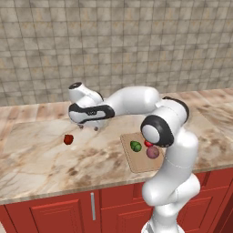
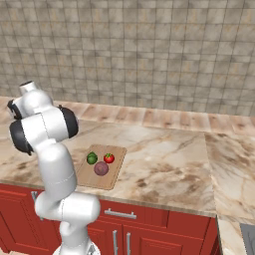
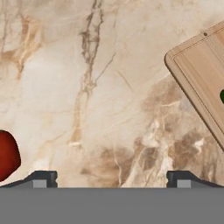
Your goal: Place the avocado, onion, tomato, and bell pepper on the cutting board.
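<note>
On the marble counter (image 1: 41,150) lies one cutting board (image 1: 136,159), a tan wooden rectangle near the front edge, and three of the four vegetables sit on it: one avocado (image 1: 135,146), one tomato (image 1: 148,144) and one onion (image 1: 153,152). From the right base view the same three are bunched close together on the board, the avocado (image 2: 92,158) to the left, the tomato (image 2: 109,158) to the right and the onion (image 2: 101,169) nearer the front. One bell pepper (image 1: 68,139) lies alone on the bare stone, well apart from the board to its left. One gripper (image 1: 88,128) hangs above the counter between the pepper and the board, its fingers spread wide with nothing between them. From the hand view the pepper (image 3: 8,155) shows at the left edge and a corner of the board (image 3: 197,65) at the right. Beige and brown veining runs through the countertop, red cabinet doors (image 1: 50,211) with metal handles stand below it, and a wall of grey-brown stone tiles (image 1: 113,41) rises behind.
</note>
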Controlling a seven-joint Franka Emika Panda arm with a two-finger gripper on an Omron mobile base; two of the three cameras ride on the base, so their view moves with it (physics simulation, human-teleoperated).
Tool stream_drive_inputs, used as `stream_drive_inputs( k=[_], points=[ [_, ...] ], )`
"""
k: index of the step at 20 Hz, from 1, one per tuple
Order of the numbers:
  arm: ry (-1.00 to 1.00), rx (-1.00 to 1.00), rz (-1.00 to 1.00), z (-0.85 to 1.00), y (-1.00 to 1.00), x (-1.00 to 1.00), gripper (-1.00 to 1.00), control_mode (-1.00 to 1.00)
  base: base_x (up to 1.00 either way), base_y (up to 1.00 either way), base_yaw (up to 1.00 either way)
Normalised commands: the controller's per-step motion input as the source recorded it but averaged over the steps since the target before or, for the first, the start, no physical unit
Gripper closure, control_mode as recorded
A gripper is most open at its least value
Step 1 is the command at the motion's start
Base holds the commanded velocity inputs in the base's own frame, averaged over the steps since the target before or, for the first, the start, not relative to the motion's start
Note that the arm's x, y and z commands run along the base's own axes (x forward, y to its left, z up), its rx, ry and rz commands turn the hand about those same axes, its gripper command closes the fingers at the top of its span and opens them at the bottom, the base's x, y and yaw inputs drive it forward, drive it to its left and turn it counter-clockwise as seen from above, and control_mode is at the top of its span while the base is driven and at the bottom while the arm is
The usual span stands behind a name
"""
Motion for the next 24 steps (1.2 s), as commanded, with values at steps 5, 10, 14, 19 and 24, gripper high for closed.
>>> stream_drive_inputs(
  k=[5, 10, 14, 19, 24],
  points=[
    [-0.02, 0.04, 0.0, -0.08, 0.0, -0.07, -1.0, -1.0, 0.0, 0.0, 0.0],
    [-0.07, 0.09, 0.0, -0.12, 0.0, -0.15, -1.0, -1.0, 0.0, 0.0, 0.0],
    [-0.08, 0.06, 0.0, -0.02, 0.06, -0.01, -1.0, -1.0, 0.0, 0.0, 0.0],
    [-0.05, 0.04, 0.0, -0.01, 0.29, 0.1, -1.0, -1.0, 0.0, 0.0, 0.0],
    [0.0, 0.01, 0.0, -0.05, 0.48, 0.23, -1.0, -1.0, 0.0, 0.0, 0.0]
  ],
)
